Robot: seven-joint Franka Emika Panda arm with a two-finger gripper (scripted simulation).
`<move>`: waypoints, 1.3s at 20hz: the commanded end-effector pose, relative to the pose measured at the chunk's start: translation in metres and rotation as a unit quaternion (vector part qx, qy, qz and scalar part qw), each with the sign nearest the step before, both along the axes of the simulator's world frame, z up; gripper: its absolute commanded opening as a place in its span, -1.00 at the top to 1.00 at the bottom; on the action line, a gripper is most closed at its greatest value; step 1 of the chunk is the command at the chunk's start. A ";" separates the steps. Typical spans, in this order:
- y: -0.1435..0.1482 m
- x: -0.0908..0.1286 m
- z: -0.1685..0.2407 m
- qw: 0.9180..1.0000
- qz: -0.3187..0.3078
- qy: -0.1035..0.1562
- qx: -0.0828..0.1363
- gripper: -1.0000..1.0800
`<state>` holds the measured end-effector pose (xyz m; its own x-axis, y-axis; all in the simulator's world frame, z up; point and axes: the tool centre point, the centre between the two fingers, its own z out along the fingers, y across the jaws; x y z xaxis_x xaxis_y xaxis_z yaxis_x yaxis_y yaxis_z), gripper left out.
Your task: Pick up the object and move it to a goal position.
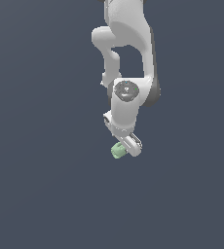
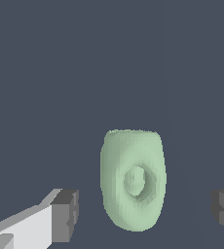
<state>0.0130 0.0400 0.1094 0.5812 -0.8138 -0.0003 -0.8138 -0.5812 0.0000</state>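
So the biggest thing in shot is the plain dark slate-blue worktop (image 1: 41, 194), which fills the whole background in both views and is seen as one flat, unmarked surface. Next down in size is the white Panda arm (image 1: 128, 44), which is seen coming in from the top edge of the exterior view, bending through a couple of rounded links with a grey circular joint cap facing the camera, and pointing downward. At its lower end the end effector (image 1: 126, 147) is angled a bit toward the exterior view's right. In the wrist view the end effector (image 2: 145, 214) is shown wide open: one dark grey finger pad (image 2: 65, 215) on a white finger is seen at one side and the other pad at the opposite edge of the frame, and nothing is gripped between them. The smallest thing is the object (image 2: 133, 180), a pale mint-green rounded chunky block with a hole or deep dent in the face turned toward the wrist camera. It is sat between the two fingers with clear gaps on both sides, so neither pad is touching it. In the exterior view the object (image 1: 117, 151) is seen poking out just beside the fingertips, on the exterior view's left of them
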 end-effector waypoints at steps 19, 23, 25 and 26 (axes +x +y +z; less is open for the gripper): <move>0.000 0.000 -0.051 1.000 -0.006 0.000 0.000 -0.92; 0.000 0.000 -0.051 1.000 -0.006 0.000 0.000 1.00; 0.000 0.000 -0.051 1.000 -0.006 0.000 0.000 1.00; 0.000 0.000 -0.051 1.000 -0.006 0.000 0.000 1.00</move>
<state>0.0131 0.0409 0.0593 0.5726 -0.8199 0.0002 -0.8199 -0.5726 -0.0007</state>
